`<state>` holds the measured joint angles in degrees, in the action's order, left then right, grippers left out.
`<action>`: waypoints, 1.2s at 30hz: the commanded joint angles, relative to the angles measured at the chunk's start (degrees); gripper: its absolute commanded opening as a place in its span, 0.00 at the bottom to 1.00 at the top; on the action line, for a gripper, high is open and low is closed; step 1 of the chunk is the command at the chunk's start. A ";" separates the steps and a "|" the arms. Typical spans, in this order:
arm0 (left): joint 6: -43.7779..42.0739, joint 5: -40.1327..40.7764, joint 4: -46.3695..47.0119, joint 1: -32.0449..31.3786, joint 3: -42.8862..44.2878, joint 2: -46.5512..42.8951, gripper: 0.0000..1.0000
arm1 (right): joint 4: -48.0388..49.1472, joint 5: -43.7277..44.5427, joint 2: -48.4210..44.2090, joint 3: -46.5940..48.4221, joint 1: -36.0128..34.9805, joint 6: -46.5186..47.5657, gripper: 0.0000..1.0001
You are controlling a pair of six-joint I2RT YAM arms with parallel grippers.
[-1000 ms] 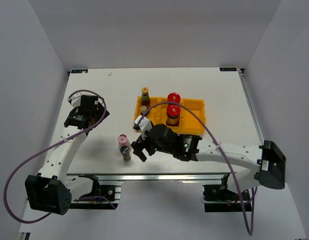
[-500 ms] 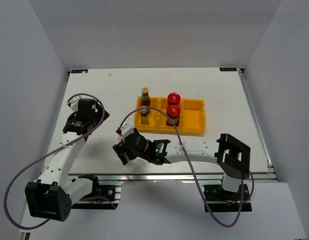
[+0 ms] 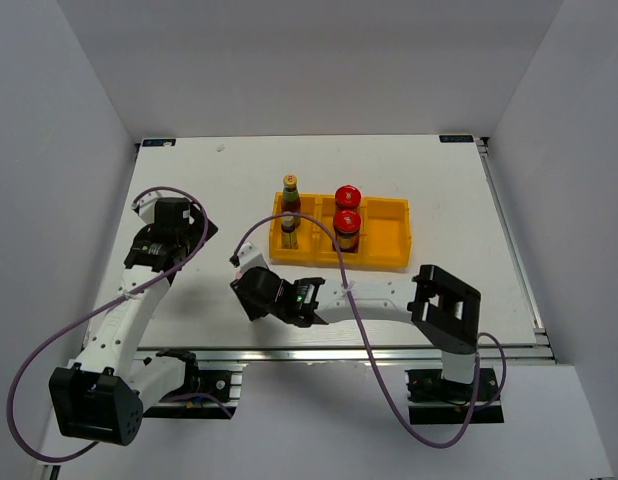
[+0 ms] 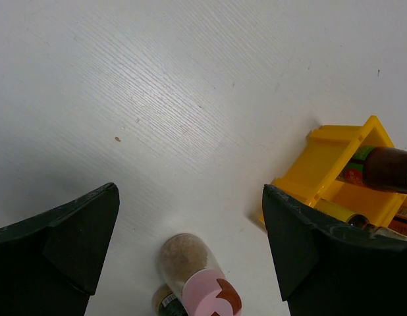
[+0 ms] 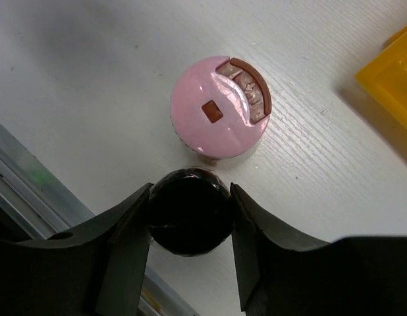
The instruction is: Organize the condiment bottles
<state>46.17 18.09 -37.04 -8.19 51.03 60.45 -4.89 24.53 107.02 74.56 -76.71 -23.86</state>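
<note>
Across the top view spreads the white table (image 3: 459, 190). Right of its centre sits the yellow tray (image 3: 389, 258). Its left compartment holds the rear yellow-capped bottle (image 3: 290, 192) and the front yellow-capped bottle (image 3: 288, 234). Its middle compartment holds the rear red-capped bottle (image 3: 347, 197) and the front red-capped bottle (image 3: 346, 226). All four stand upright. The left gripper (image 4: 190, 192), at centre left in the top view, is over the table with its fingers spread wide. At lower centre, near the table's front edge, the right gripper (image 5: 190, 187) pinches a dark round-topped item (image 5: 189, 220); I cannot tell what it is. The pink-capped bottle (image 5: 220, 108) stands upright just beyond those fingertips, right beside the dark item.
</note>
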 commanded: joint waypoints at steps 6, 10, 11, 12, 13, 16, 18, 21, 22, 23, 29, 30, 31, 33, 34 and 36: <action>-0.29 0.02 1.70 0.36 -0.14 -1.03 0.98 | 0.40 5.95 -11.73 -3.98 -1.34 -0.75 0.19; -1.26 -2.52 3.46 0.36 -0.66 -1.73 0.98 | -1.78 10.17 -20.17 -8.02 -0.03 -0.14 0.19; -1.96 -3.84 3.64 0.36 -0.66 -1.91 0.98 | -3.88 11.05 -23.67 -8.47 1.81 -0.14 0.19; -2.14 -4.28 3.81 0.36 -0.66 -1.91 0.98 | -4.34 11.76 -25.44 -9.08 3.04 -0.05 0.20; -2.66 -4.72 4.16 0.36 -0.75 -1.82 0.98 | -4.43 11.76 -29.38 -9.78 6.45 0.47 0.19; -3.63 -6.83 5.13 0.36 -0.75 -1.38 0.98 | -1.97 8.26 -36.76 -13.12 17.32 0.83 0.20; -3.98 -7.71 5.57 0.36 -0.84 -1.38 0.98 | 0.04 7.54 -39.95 -14.53 22.11 1.97 0.20; -4.25 -7.54 5.92 0.36 -0.93 -1.56 0.98 | 1.28 10.43 -44.44 -14.63 28.70 4.87 0.20; -4.34 -7.63 6.10 0.36 -0.93 -1.47 0.98 | 1.19 10.88 -45.75 -14.54 32.20 5.31 0.20; -4.51 -7.71 6.19 0.36 -0.93 -1.47 0.98 | 0.93 10.97 -46.02 -14.45 34.32 5.66 0.20; -4.87 -8.59 7.07 0.45 -1.10 -0.16 0.98 | -3.47 -4.04 -41.73 -13.48 51.12 3.64 0.21; -4.95 -8.59 6.89 0.36 -1.02 0.46 0.98 | -3.29 -4.93 -39.63 -13.39 52.26 4.51 0.22; -5.04 -8.68 6.72 0.36 -0.75 0.72 0.98 | -3.38 -5.28 -38.48 -13.22 52.62 4.78 0.23; -5.04 -8.60 6.36 0.36 -0.66 1.16 0.98 | -3.38 -7.65 -36.11 -12.78 53.33 4.87 0.23; -5.04 -8.59 6.36 0.36 -0.84 1.43 0.98 | -3.64 -8.18 -33.83 -12.34 53.76 4.87 0.22; -5.04 -8.16 6.36 0.36 -1.02 1.60 0.98 | -3.82 -6.96 -30.84 -12.25 53.85 4.61 0.22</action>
<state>41.78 9.98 -31.22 -8.03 50.13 62.06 -8.95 20.16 73.63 60.16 -23.24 -19.94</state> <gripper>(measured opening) 0.983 0.514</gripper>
